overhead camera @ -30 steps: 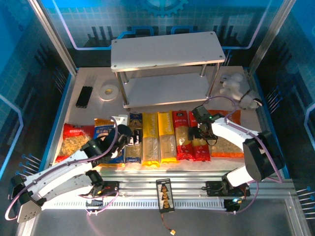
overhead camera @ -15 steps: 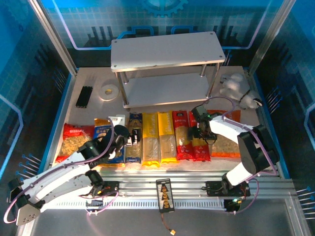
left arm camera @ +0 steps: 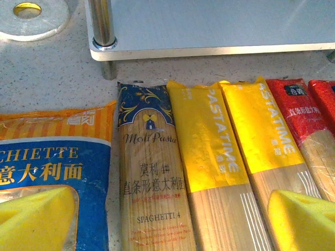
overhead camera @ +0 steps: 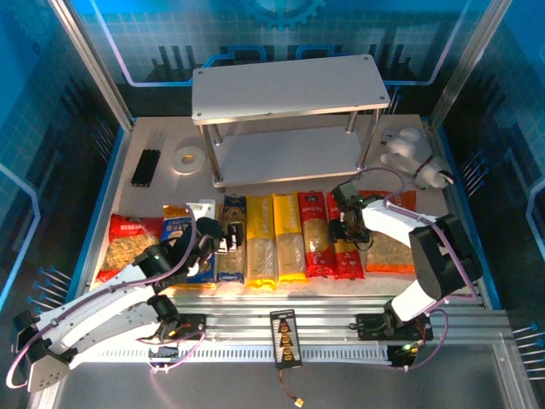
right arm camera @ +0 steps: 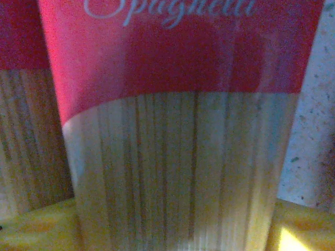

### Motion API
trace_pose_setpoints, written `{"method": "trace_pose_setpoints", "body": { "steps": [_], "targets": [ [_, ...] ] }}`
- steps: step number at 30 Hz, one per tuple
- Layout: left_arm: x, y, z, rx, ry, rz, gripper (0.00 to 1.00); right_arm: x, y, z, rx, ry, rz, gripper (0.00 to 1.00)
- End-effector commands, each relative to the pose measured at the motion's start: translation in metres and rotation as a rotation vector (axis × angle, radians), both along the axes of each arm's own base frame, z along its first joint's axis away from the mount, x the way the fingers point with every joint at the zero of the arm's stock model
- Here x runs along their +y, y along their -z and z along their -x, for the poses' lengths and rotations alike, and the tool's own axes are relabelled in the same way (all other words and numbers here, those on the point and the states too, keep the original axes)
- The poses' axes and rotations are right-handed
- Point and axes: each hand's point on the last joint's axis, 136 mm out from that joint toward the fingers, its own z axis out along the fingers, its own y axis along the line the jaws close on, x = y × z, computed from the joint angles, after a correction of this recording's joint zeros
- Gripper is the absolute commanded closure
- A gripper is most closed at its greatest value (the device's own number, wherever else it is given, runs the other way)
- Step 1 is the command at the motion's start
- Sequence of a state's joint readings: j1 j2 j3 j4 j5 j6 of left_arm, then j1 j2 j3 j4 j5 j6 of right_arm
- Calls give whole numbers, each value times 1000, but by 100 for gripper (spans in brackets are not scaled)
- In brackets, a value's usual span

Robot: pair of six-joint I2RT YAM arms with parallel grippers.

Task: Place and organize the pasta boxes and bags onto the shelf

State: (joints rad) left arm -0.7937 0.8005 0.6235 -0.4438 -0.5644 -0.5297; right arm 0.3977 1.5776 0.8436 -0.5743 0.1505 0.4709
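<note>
The pasta boxes lie in a row before the shelf (overhead camera: 289, 89): dark blue (overhead camera: 232, 247), two yellow (overhead camera: 260, 243) (overhead camera: 289, 239) and two red (overhead camera: 315, 239) (overhead camera: 347, 256). The bags flank them: red (overhead camera: 126, 243), blue (overhead camera: 179, 230), orange (overhead camera: 393, 247). My left gripper (overhead camera: 223, 239) hovers open over the dark blue box (left arm camera: 152, 178), one yellow fingertip (left arm camera: 36, 219) above the blue bag (left arm camera: 52, 162) and the other over a yellow box (left arm camera: 214, 151). My right gripper (overhead camera: 342, 230) is down on the right-hand red box (right arm camera: 178, 157), its fingers (right arm camera: 36, 232) pressed against both long sides.
A black stick bundle (overhead camera: 146, 167) and a white tape roll (overhead camera: 186, 159) lie at the back left. A white plush toy (overhead camera: 413, 153) sits at the back right. The shelf's lower board (left arm camera: 209, 26) and a post (left arm camera: 102, 23) stand just beyond the boxes' far ends.
The right gripper has settled onto the right-hand red box and its jaws have narrowed against it. The left arm has barely shifted.
</note>
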Motion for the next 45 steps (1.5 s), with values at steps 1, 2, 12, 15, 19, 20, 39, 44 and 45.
{"method": "trace_pose_setpoints", "body": {
  "steps": [1, 2, 12, 15, 19, 20, 39, 44, 45],
  "targets": [
    [8, 4, 1, 5, -36, 1, 4, -4, 8, 19, 75, -2, -11, 39],
    [8, 5, 1, 5, -36, -1, 4, -3, 6, 18, 69, -4, -15, 47],
    [9, 7, 2, 8, -40, 3, 4, 0, -41, 7, -46, -18, -44, 92],
    [9, 8, 2, 11, -39, 5, 4, 0, -65, 1, -102, -26, -47, 100],
    [9, 8, 2, 9, -39, 7, 4, -1, -96, -4, -159, -52, -40, 100],
    [8, 8, 2, 8, -36, 10, 4, -2, -104, -7, -175, -59, -34, 100],
    [4, 12, 2, 23, -23, 13, 5, 2, -164, -169, -434, -62, 112, 100],
    [7, 11, 0, 19, -32, -4, 5, 7, -155, -203, -488, -51, 138, 100],
    [7, 11, 0, 18, -32, -5, 4, 7, -155, -208, -496, -47, 144, 100]
  ]
}}
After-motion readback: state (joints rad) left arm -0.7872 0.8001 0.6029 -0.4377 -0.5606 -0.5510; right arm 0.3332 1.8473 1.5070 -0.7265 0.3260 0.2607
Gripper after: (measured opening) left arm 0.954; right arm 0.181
